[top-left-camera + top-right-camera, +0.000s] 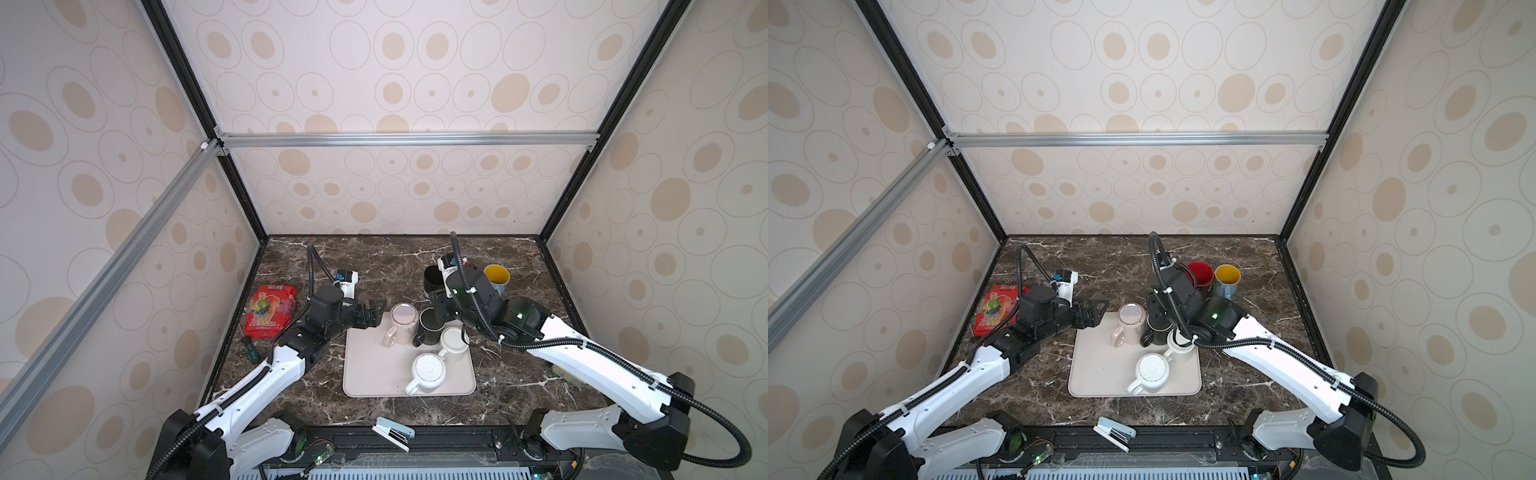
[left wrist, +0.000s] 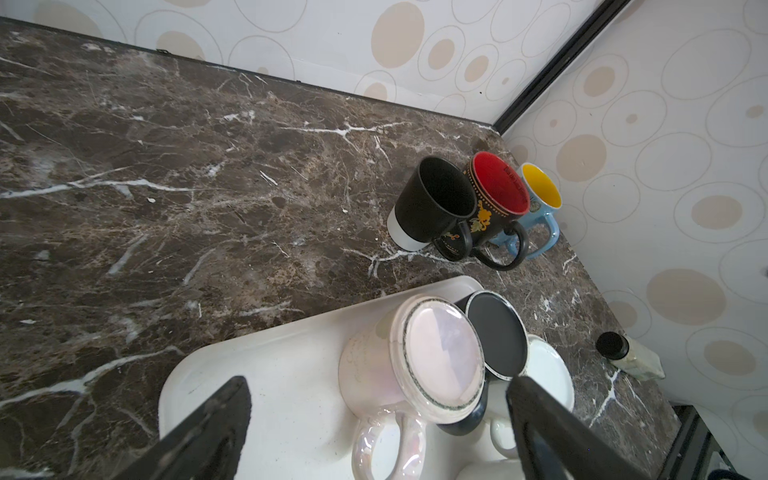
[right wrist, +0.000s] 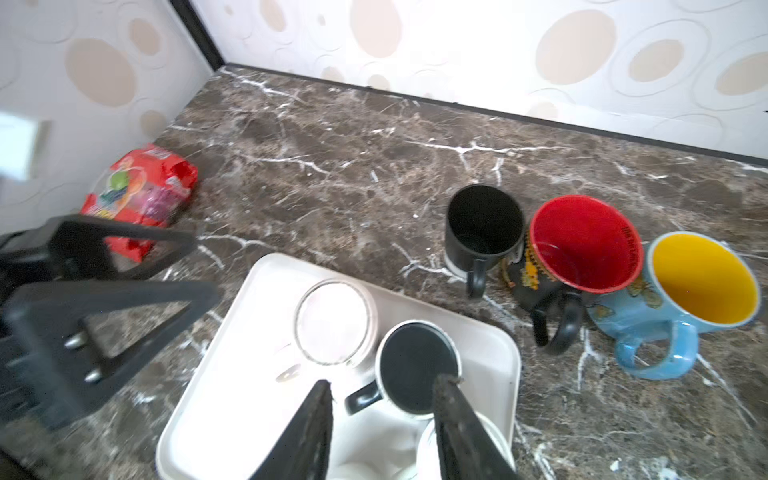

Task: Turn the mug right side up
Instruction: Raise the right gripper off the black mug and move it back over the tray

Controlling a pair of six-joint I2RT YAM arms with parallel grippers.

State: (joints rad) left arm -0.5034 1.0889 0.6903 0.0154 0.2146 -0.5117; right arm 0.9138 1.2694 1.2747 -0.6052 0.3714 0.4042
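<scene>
On the white tray (image 1: 365, 374) stand several mugs bottom up: a pearly pink mug (image 1: 402, 322) (image 2: 415, 361), a black mug (image 1: 430, 328) (image 3: 417, 368) and two white mugs (image 1: 453, 338) (image 1: 428, 370). My left gripper (image 1: 376, 309) (image 2: 380, 382) is wide open at the tray's far left corner, just short of the pink mug. Hovering over the upturned black mug, my right gripper (image 1: 438, 307) (image 3: 385, 381) is open with nothing between its fingers; that mug's base and handle lie just past the tips.
Three upright mugs stand in a row at the back right: black (image 3: 482, 224), red inside (image 3: 582, 245), yellow inside (image 3: 702, 278). A red snack bag (image 1: 270, 309) and a screwdriver (image 1: 249, 347) lie left. A small bottle (image 2: 627, 353) lies right; a white stapler (image 1: 392, 432) rests at the front edge.
</scene>
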